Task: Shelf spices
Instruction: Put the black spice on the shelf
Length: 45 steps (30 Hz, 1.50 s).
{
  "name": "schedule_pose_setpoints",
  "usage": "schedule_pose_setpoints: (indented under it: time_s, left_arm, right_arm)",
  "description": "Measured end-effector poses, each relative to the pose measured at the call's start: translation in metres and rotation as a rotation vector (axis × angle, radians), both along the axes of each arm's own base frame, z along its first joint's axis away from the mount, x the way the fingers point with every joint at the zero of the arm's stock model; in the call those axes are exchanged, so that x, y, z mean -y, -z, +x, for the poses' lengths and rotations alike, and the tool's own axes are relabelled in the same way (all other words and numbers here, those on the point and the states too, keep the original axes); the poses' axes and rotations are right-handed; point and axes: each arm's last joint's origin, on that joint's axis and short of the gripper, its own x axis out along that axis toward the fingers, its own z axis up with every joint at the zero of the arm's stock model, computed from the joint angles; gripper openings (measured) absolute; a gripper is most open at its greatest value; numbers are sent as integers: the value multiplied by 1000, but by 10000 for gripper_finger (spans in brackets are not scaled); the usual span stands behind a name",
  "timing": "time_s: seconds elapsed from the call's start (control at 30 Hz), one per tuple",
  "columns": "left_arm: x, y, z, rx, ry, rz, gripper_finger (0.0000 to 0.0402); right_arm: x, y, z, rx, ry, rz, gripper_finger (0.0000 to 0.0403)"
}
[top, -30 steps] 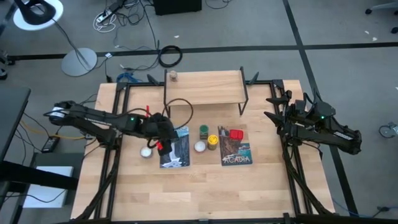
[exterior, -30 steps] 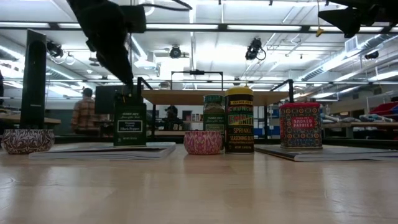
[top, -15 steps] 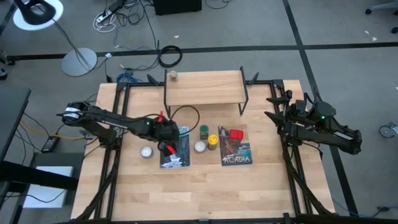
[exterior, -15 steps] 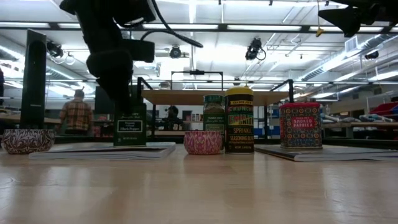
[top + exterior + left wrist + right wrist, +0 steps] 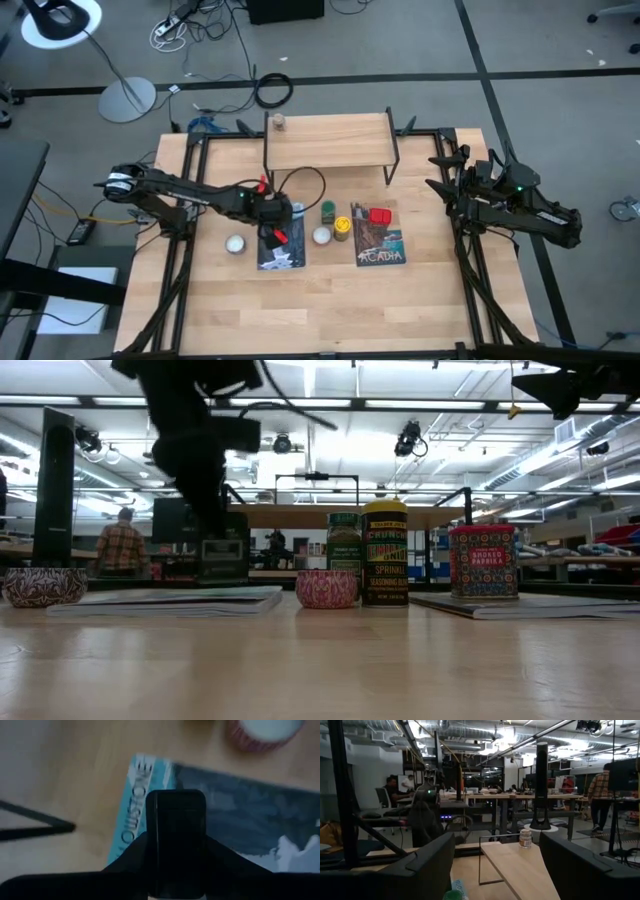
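The dark square tin [image 5: 176,820] stands upright over the left picture book [image 5: 285,250], and my left gripper [image 5: 277,224] is shut on it from above. On the table stand the green jar [image 5: 328,211] and the yellow-capped jar [image 5: 342,228]. The red tin [image 5: 380,216] stands on the right book [image 5: 380,248]. A tiny brown jar [image 5: 279,122] stands on the shelf's wooden top board [image 5: 335,140]. My right gripper [image 5: 495,865] waits open at the table's right edge, touching nothing. My left gripper pinches the dark tin between its two fingers [image 5: 132,857], one on each of two opposite side walls [image 5: 152,845]. The fingers come from above and point down. The tin stays upright [image 5: 222,555]; its bottom seems just off the book, but I cannot tell for sure.
Two small round white-filled cups sit on the table, one left of the left book [image 5: 235,244] and one between the books [image 5: 321,235]. The shelf's black legs [image 5: 392,160] stand at the far side. Bare tabletop [image 5: 330,300] lies toward the near edge.
My left gripper has moved toward the table's right edge, come down over the dark tin and shut on it. The tin has shifted a little toward the right with the gripper.
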Motion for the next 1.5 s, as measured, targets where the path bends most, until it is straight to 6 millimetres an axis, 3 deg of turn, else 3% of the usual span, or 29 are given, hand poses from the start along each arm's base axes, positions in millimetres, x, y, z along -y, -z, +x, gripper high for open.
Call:
schedule_pose_setpoints:
  time_s: [0.1,0.3,0.43,0.53,0.73,0.97,1.23,1.5]
  left_arm:
    - [1,-22,9,36,55,22,119]
    - [-8,-94,19,73,139,191,119]
    - [-43,-142,19,137,101,274,119]
    - [-75,-162,17,169,111,262,119]
    - [-138,-176,14,165,101,278,119]
    - [-192,-164,35,94,119,226,119]
    - [-230,-163,58,-20,208,195,119]
    - [-258,-160,54,-84,255,158,119]
  right_arm:
    - [0,0,0,0,0,0,293]
    - [0,0,0,1,0,0,293]
    - [0,0,0,2,0,0,293]
    - [0,0,0,2,0,0,293]
    - [0,0,0,2,0,-1,293]
    - [0,0,0,1,4,-18,293]
    - [-1,-1,0,4,-11,-32,293]
    - [-1,-2,0,15,-16,-45,293]
